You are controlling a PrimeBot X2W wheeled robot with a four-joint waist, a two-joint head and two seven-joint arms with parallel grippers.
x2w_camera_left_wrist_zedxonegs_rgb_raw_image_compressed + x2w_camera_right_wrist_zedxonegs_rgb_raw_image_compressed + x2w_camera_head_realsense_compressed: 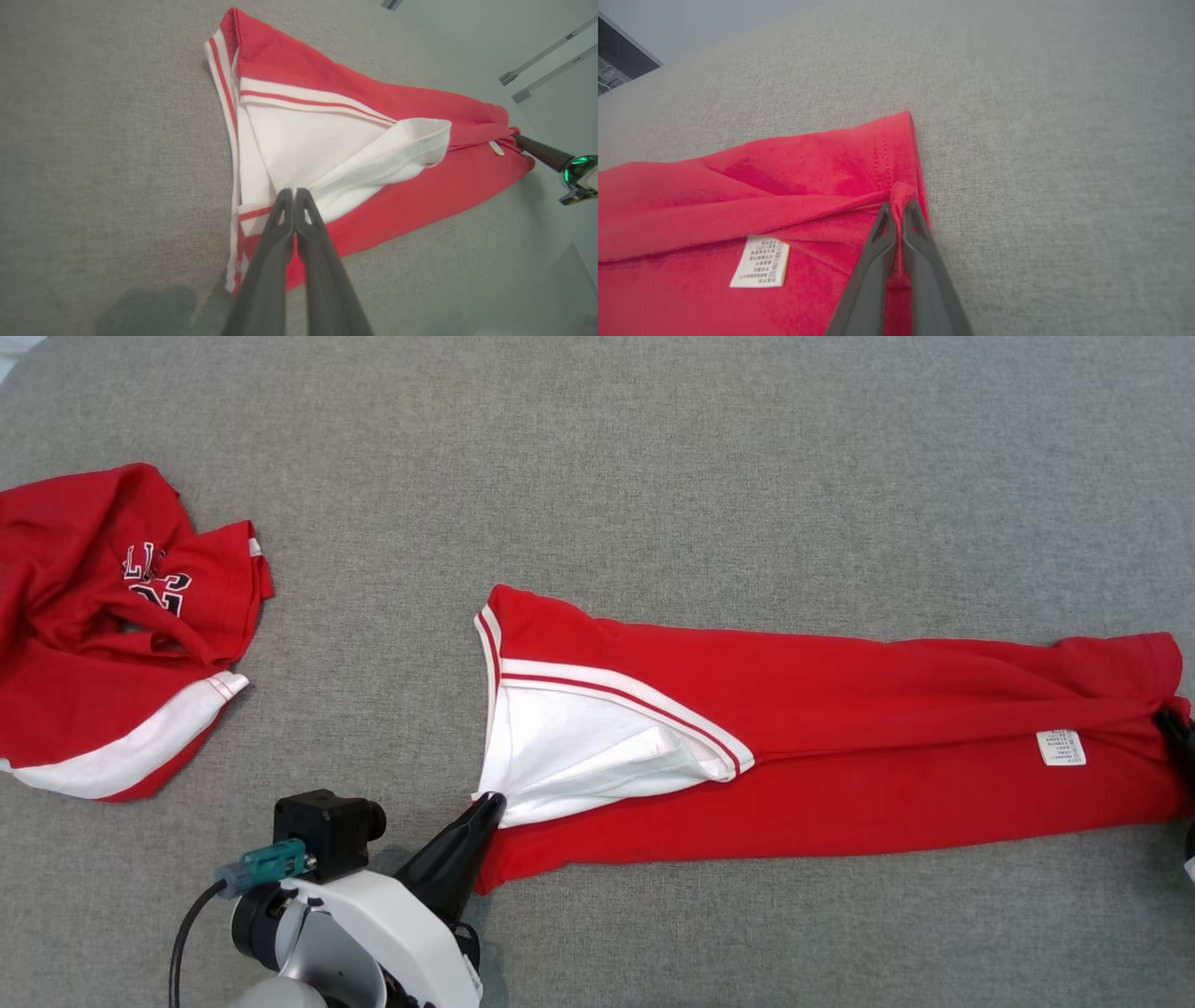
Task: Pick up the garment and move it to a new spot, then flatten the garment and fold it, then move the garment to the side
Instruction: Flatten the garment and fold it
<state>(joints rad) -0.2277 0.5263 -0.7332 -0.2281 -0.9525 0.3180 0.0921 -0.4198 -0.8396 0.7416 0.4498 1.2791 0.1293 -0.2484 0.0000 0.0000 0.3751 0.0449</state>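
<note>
Left gripper [492, 805]: closest to me, fingers pinched together on the white fabric at the garment's near-left corner.
Garment [840, 747]: red with white striped trim, stretched long and flat across the grey table [653, 448] between the two grippers.
Right gripper [899, 208]: clamped on a bunched fold at the red hem, far right end.
Care label [1061, 748]: white, near that hem.
Second red garment [103, 635]: crumpled, well apart at the left.

The head view's right edge cuts off most of the right gripper [1174, 733]. The crumpled red shirt [103, 635] runs past the left edge, and its folds hide part of its lettering [157, 581]. The print on the label [1061, 748] of the garment [840, 709] is too small to read.
</note>
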